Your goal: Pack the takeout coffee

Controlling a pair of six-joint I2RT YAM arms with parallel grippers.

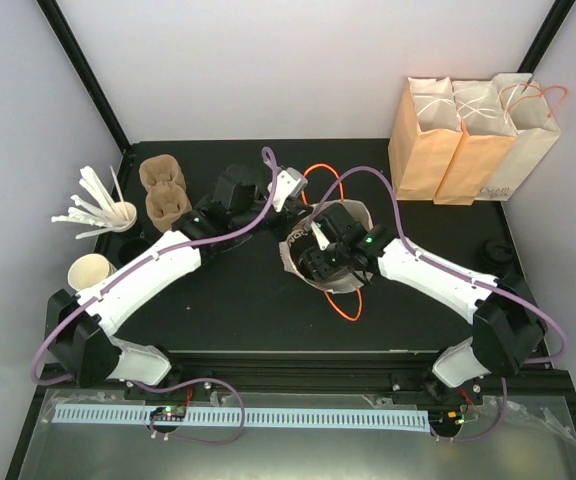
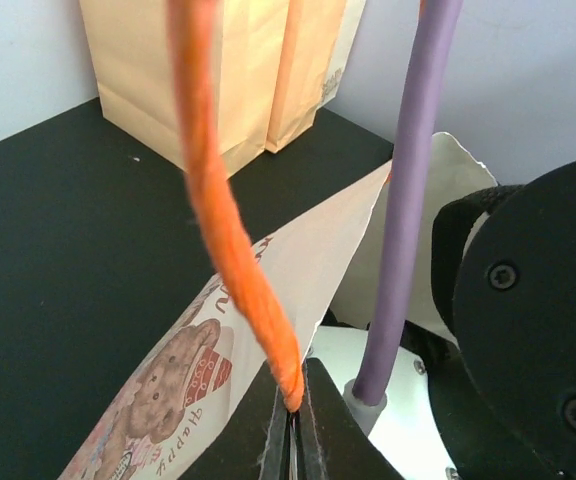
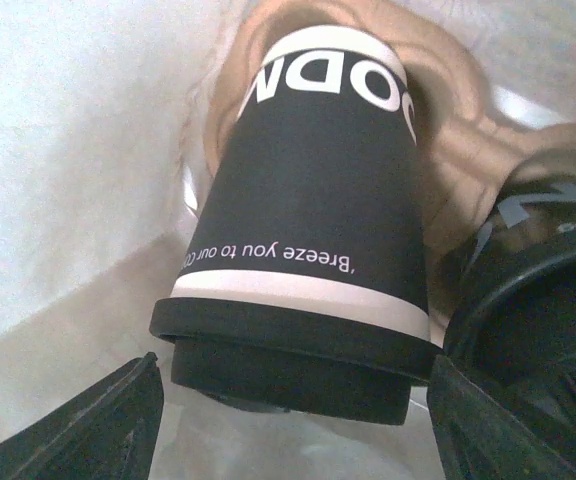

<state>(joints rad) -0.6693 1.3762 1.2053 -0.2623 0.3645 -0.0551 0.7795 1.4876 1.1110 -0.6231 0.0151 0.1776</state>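
From above, the black bench [image 1: 218, 300] carries an open white bag [image 1: 356, 212] near its middle. The left tool [image 1: 290, 187] sits at the bag's far-left edge by the orange handle [image 1: 320, 172]. The right tool [image 1: 320, 255] reaches down into the bag's mouth and hides what is inside. Three paper bags [image 1: 468, 140] stand in a row at the far right corner. Two brown pulp trays [image 1: 164, 190] lie at the far left, with a cup of white stirrers [image 1: 120, 213] and a white paper cup [image 1: 90, 270] near the left edge.

In the left wrist view, the left tool [image 2: 293, 420] is pressed together, pinching the end of the orange handle [image 2: 223, 220], which rises from between its fingers. Just behind is the white bag [image 2: 308, 250], its side printed with a bear, and a purple cable [image 2: 408, 200] runs up on the right.

In the right wrist view, the takeout coffee [image 3: 318, 200] is inside the white bag [image 3: 58, 150]. Its base is seated in a brown pulp carrier [image 3: 458, 90] and its black lid [image 3: 298, 360] faces the camera. The right tool [image 3: 298, 430] is spread, with one of its fingers [image 3: 78, 430] on each side of the lid. The left one is apart from it; I cannot tell whether the other touches. A second black cup [image 3: 553, 260] sits just beside the coffee, on the right
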